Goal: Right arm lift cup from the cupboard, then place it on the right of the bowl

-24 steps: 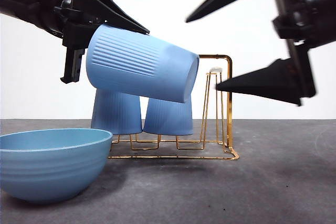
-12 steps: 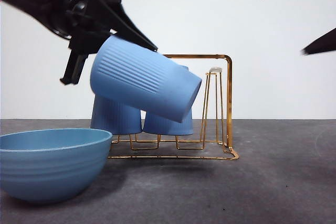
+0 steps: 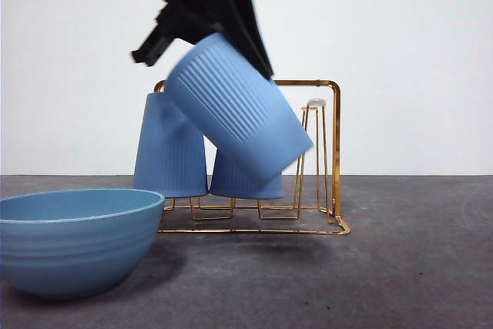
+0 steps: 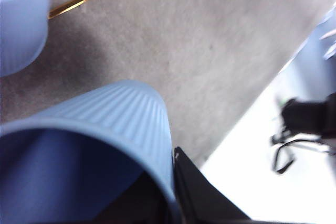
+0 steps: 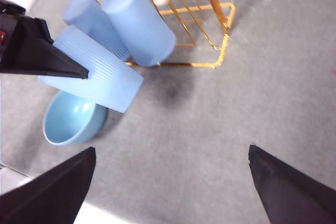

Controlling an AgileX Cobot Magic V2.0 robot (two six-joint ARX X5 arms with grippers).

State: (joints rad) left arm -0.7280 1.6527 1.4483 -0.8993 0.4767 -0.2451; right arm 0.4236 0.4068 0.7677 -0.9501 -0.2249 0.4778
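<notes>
Table (image 3: 400, 267) dark grey, matte; wall (image 3: 400, 52) white.

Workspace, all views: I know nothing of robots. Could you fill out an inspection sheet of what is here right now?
Surface: grey table, matte.
Job's things: one cup held tilted in the air in front of the gold rack; two more cups upside down on the rack; bowl on the table, empty, nearer the camera and left of the rack in the front view.
Clutter: nothing seen.
Grippers: left gripper grips the raised cup at its rim; right gripper open, empty, high above the table.
Cables: dark loops beyond the table edge, too blurred to identify.
Surroundings: white wall behind.
</notes>
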